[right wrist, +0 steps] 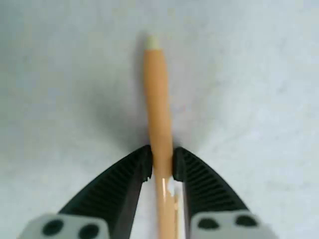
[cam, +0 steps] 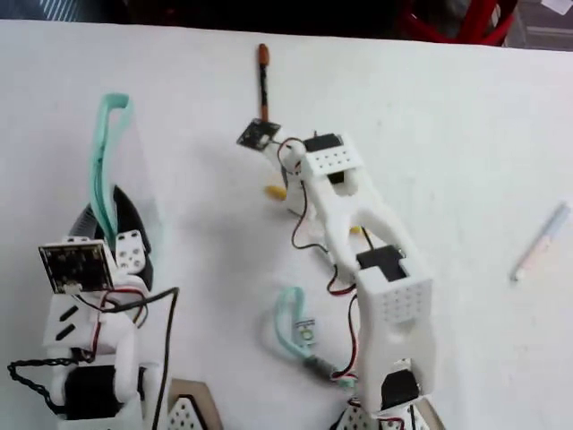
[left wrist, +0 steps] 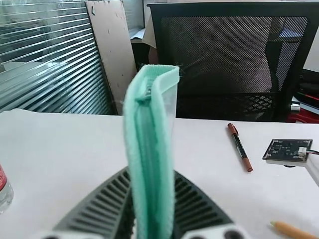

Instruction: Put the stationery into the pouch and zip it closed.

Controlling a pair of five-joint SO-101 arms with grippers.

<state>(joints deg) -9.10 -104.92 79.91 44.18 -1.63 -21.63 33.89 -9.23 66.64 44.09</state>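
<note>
My left gripper (left wrist: 152, 175) is shut on the mint-green zip edge of the clear pouch (left wrist: 149, 124), which stands upright between its dark jaws. From above, the pouch (cam: 106, 170) rises at the table's left, over the left gripper (cam: 121, 215). Near the table's middle my right gripper (right wrist: 162, 162) is shut on an orange pen (right wrist: 155, 89) that lies on the white surface; from above, only the pen's end (cam: 274, 191) pokes out beside the right gripper (cam: 285, 184). A brown pen (cam: 263, 81) lies beyond it at the far side. A pale pastel pen (cam: 541, 242) lies far right.
A small teal loop with a metal piece (cam: 294, 327) lies by the right arm's base among its wires. A bottle's edge (left wrist: 3, 186) stands close to the left arm. A black mesh chair (left wrist: 224, 59) stands behind the table.
</note>
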